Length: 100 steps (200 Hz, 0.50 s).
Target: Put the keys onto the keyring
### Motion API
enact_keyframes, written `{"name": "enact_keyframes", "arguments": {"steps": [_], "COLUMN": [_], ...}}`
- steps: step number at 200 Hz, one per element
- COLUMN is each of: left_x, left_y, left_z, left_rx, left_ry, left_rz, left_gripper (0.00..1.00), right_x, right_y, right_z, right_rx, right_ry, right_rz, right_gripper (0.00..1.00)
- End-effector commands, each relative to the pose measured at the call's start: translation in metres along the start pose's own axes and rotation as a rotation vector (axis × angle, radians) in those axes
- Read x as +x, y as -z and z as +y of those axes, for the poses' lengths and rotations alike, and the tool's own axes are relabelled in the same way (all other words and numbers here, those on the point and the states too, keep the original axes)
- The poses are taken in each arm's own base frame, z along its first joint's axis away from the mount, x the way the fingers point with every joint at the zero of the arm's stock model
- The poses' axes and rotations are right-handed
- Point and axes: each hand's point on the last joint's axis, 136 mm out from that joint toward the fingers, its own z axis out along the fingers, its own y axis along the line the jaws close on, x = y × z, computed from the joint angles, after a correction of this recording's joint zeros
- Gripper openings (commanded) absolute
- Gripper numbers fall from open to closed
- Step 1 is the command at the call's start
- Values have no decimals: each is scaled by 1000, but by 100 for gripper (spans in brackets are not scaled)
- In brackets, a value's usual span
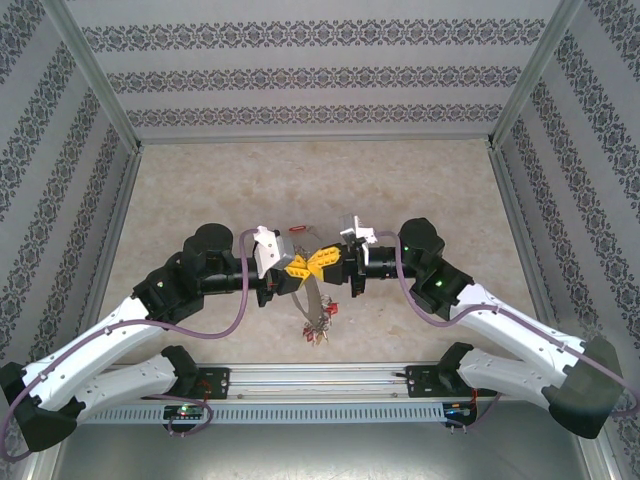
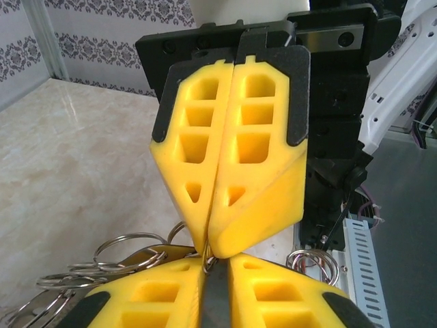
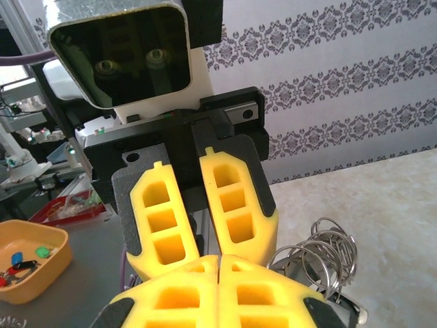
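Two robot arms, bolted to a rail (image 1: 320, 378) at the near edge of a pale marbled surface (image 1: 200, 200), meet tip to tip above it. From overhead, a bunch of small keys (image 1: 320, 330) with red tags dangles nearest the rail, hung from the thin grey keyring (image 1: 313, 300) that rises to the point where the pincers touch. The left pincer (image 1: 303, 267) and right pincer (image 1: 323, 261) face each other there, yellow against the black wrists. The left wrist view gives detail that the overhead view cannot resolve. It shows the right pincer's fingers (image 2: 259, 171) pressed flat together, with a sliver of thin metal caught at their tips; which piece it is cannot be told. In the same view the left pincer's own pads are drawn to a narrow slit with something dark in it, and whether they grip cannot be told. Thin steel loops (image 2: 119, 249) fan out beside them. The right wrist view looks back at the left pincer's fingers (image 3: 160, 222), which converge towards their tips below the dark camera housing (image 3: 119, 51). To the side it takes in an orange tray (image 3: 31, 263) holding small tagged pieces. Beyond the arms, the bare surface runs to patterned walls (image 1: 320, 75).
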Motion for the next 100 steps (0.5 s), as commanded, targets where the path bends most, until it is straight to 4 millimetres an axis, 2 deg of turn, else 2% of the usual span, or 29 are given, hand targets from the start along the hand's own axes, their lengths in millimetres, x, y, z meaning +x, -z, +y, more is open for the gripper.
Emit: {"name": "enact_keyframes", "arguments": {"steps": [1,9,25,61,100], "left_x": [-49,-48,-48,-45,-39], "left_y": [2,1,1,1,1], "left_z": [-16,-16,-16,-17,-19], "left_rx": [77,81,81,86,96], "left_ry": [-112,-112,-112,-116,-120], "left_rz": [-184,-182,-181,-179,-153], "left_gripper": [14,12,0,0,0], "right_x": [20,21,26,27,23], "right_y": [-11,-12,-13,-11,-7], "right_z": [15,14,12,11,9], "right_rx": [-112,-109,-99,-76,-37], "right_ry": [-57,-60,-67,-62,-54], "right_rz": [73,77,88,88,72], "right_gripper": [0,0,0,0,23]}}
